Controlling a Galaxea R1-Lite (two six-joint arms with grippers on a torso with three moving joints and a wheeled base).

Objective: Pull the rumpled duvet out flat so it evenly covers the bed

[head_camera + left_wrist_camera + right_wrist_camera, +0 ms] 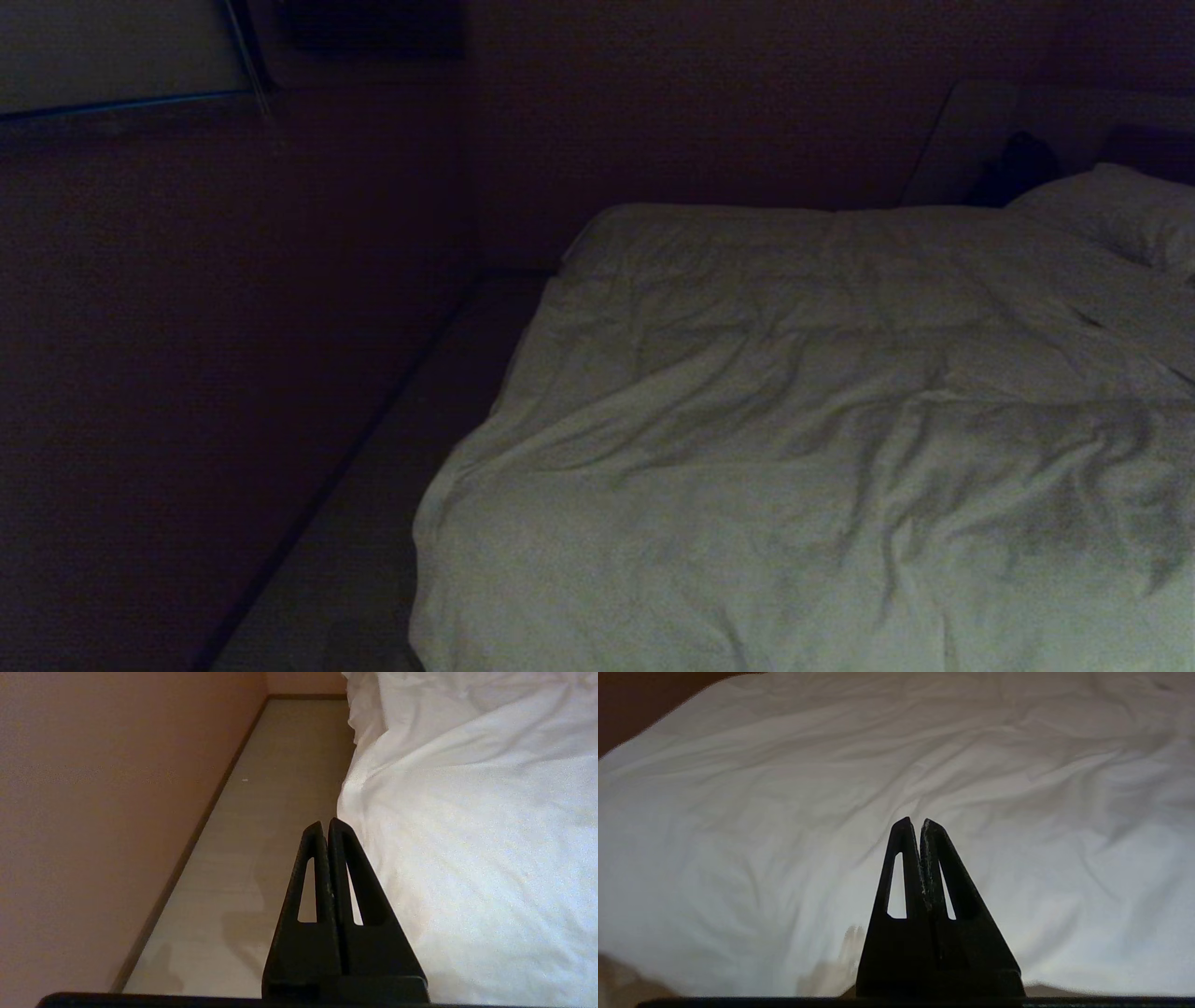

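I see the thick, creased white duvet spread rumpled across the bed, while my black left gripper and right gripper hang clenched and empty beside it.

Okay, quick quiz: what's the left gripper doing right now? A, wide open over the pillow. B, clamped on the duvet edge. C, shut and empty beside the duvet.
C: the left gripper has its fingers pressed together, holding nothing, with the duvet beside it.
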